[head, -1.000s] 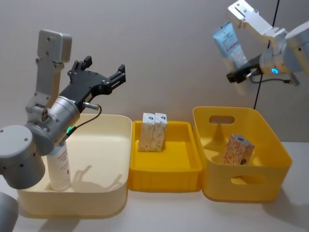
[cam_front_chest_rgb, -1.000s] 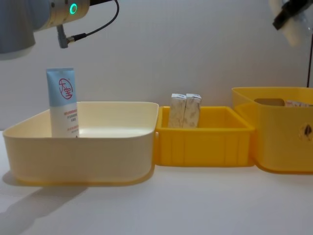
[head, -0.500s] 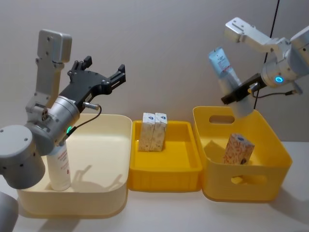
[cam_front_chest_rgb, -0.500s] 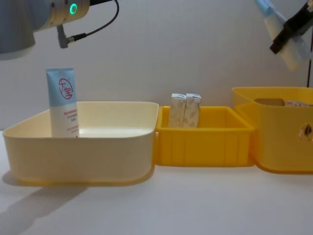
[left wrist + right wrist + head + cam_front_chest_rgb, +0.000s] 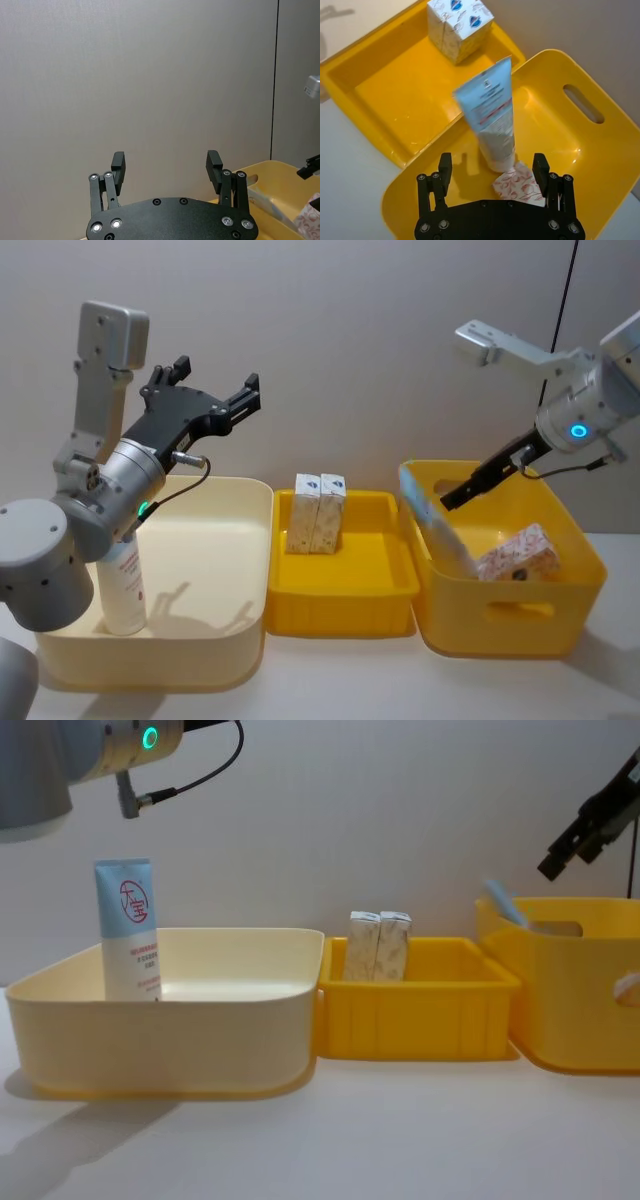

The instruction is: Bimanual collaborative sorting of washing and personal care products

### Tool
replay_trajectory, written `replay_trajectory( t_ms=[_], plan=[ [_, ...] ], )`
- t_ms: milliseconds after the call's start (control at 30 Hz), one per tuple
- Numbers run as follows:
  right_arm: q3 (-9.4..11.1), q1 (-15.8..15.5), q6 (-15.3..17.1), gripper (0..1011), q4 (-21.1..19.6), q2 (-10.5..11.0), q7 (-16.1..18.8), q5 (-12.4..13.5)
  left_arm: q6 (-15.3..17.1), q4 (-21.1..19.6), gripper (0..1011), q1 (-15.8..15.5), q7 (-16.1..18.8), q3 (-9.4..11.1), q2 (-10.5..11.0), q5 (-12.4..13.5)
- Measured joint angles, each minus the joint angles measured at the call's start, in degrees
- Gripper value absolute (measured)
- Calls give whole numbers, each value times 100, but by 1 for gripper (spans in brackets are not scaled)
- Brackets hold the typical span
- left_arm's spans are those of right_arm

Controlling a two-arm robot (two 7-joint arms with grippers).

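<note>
A pale blue-and-white tube leans inside the yellow handled bin, its flat end against the bin's left wall and poking above the rim. My right gripper hangs open just above it, its fingers apart from the tube. A carton with reddish print lies on its side in the same bin. Two white cartons stand in the yellow tray. A tube with a red circle logo stands in the cream bin. My left gripper is raised above that bin, open and holding nothing.
The three bins sit side by side on a white table, with a plain wall close behind. My left arm hides part of the standing tube in the head view. A black cable hangs at the back right.
My right gripper came down from high up with the tube and opened. The tube now leans inside the handled bin. The reddish carton has tipped from upright onto its side. The left arm is still.
</note>
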Motion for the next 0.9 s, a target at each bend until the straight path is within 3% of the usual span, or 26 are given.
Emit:
replay_trajectory(
  t_ms=[400,900],
  plan=[
    [-112,60,-76,1001,272,-41,459,-13,0,0,1003,0,0,0,1,0],
    [-156,87,-111,1001,384,-57,652,-22,0,0,1003,0,0,0,1,0]
  ],
)
